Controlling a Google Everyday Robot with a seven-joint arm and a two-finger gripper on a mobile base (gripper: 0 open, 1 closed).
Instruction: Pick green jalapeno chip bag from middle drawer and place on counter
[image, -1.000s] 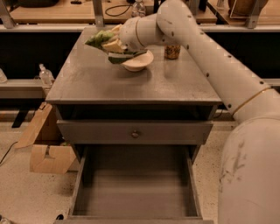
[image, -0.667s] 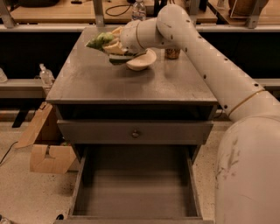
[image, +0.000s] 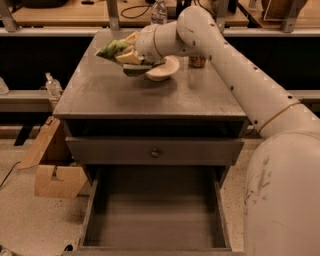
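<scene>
Your gripper (image: 125, 54) is opening, releasing the bag (image: 112, 48) just above the counter (image: 150, 97), near its far left corner in the view. The counter's left edge lies just past the bag's tip, and the back edge is close behind the gripper. The widest open stretch of the grey top runs from the gripper toward the front lip. A bowl (image: 164, 70) sits just beside the gripper's right; whether they touch, you cannot tell. A can (image: 197, 61) stands farther right. The bag's long axis runs sideways, its free end pointing left. Far below, the drawer (image: 155, 220) stands pulled open over a speckled floor (image: 20, 220).
</scene>
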